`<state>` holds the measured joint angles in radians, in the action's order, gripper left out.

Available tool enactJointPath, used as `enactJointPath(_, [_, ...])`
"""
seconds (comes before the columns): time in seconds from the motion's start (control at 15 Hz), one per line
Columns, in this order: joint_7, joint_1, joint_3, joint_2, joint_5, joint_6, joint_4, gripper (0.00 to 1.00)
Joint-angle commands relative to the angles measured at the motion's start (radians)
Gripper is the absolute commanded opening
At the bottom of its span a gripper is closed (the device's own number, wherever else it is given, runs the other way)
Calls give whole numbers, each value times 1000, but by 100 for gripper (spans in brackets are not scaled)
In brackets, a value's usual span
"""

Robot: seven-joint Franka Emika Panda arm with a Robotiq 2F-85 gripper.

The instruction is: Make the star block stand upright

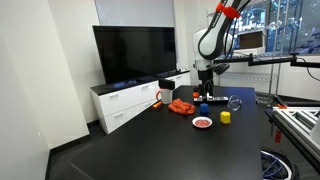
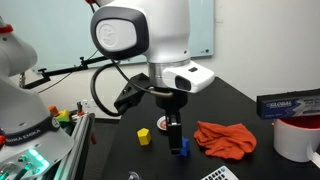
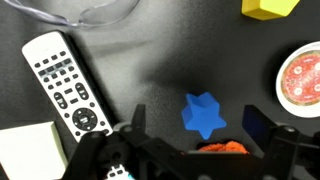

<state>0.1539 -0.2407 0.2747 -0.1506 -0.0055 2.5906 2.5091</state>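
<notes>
The blue star block (image 3: 203, 114) lies on the black table with its star-shaped face turned up toward the wrist camera. My gripper (image 3: 197, 128) hangs over it, open, one dark finger (image 3: 135, 125) to the block's left and the other to its right, neither touching it. In both exterior views the gripper (image 2: 176, 128) (image 1: 204, 92) points straight down just above the blue star block (image 2: 181, 147) (image 1: 203, 104). Nothing is held.
An orange cloth (image 2: 225, 138) lies right beside the star. A remote (image 3: 65, 85), a yellow block (image 2: 144, 135), a round red-and-white dish (image 3: 300, 75), a pair of clear safety glasses and a white mug (image 1: 165, 96) stand around. A TV (image 1: 135, 55) is behind the table.
</notes>
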Motion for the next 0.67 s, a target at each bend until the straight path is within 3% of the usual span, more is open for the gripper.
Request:
enactJointPath(0.0, [10,-17,-22,-55,24,-7,-48,100])
enactJointPath(0.6, [21,-28,-39,-90,35,-9,-66,100])
